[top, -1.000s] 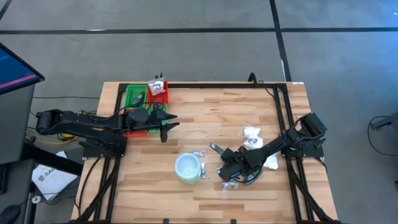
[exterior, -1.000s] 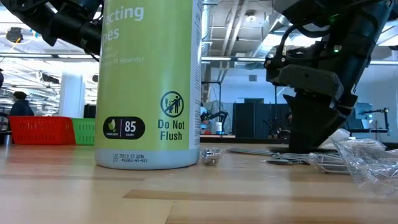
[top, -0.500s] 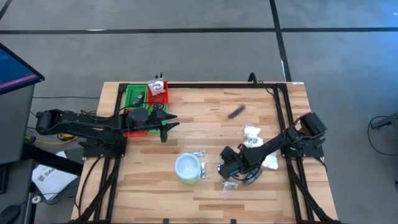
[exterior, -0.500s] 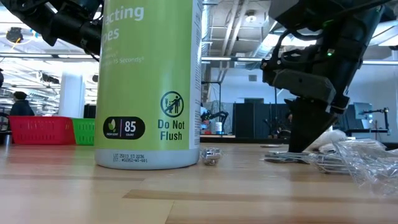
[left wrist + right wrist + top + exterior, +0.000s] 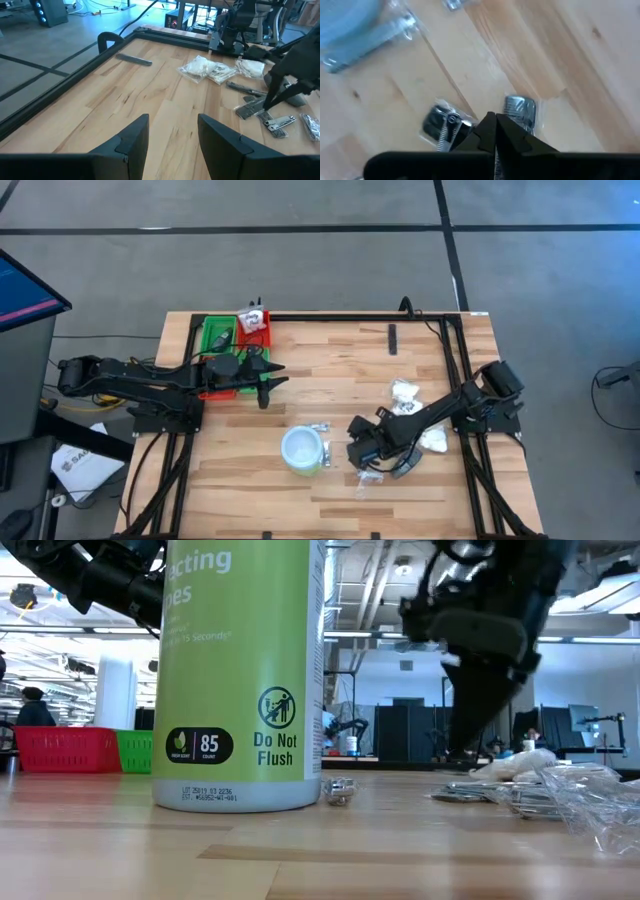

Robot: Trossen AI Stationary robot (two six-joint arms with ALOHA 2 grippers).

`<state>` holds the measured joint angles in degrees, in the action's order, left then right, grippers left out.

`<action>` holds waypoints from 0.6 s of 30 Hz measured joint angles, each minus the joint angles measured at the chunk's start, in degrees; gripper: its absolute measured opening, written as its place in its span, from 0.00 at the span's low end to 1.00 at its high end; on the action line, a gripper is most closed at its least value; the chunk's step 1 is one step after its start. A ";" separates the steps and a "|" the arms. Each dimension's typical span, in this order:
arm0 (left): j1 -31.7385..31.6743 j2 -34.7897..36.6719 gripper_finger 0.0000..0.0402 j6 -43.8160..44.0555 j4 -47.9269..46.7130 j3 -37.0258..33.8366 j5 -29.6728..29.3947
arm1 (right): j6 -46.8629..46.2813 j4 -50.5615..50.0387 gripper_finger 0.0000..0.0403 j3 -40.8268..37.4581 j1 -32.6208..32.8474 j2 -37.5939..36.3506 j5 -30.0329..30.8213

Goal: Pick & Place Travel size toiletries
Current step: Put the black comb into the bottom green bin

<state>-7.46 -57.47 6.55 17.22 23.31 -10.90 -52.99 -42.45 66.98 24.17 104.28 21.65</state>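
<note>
My right gripper (image 5: 357, 450) hangs shut above the table's right half with nothing between its fingers (image 5: 492, 131). Below it lie metal clippers in clear sachets (image 5: 519, 111). A slim dark grey stick (image 5: 392, 335) lies flat by the table's far rail, well away from both grippers, and shows in the left wrist view too (image 5: 134, 59). White lumpy packets (image 5: 405, 392) rest on the wood beside the right arm. My left gripper (image 5: 266, 387) waits open next to the red and green tray (image 5: 215, 337), which holds a few items.
A round white tub with a green side (image 5: 302, 450) stands left of the right gripper and fills the low view (image 5: 235, 670). More clear sachets (image 5: 366, 480) lie toward the near edge. A black rail (image 5: 350, 317) frames the table.
My right gripper has shut and is now far from the dark grey stick, which shot out from the fingers and flew toward the far edge, landing by the far rail. The gripper then rose from the table, rolling a little, with nothing in it.
</note>
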 joint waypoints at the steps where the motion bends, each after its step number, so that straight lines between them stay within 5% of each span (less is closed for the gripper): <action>1: -0.01 -0.01 0.40 -0.01 0.00 0.00 0.01 | -0.12 -1.33 0.00 0.50 0.03 -0.03 0.05; 9: -0.01 -0.01 0.40 -0.02 -0.01 0.00 0.15 | -1.72 -7.07 0.06 0.70 0.02 -0.03 0.60; 18: -0.01 -0.01 0.40 -0.04 -0.03 0.00 0.11 | -3.06 -6.93 0.27 -0.72 0.06 -0.08 -1.05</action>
<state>-7.46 -57.48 6.50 17.19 23.31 -10.79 -56.05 -49.38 66.26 24.23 104.20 20.60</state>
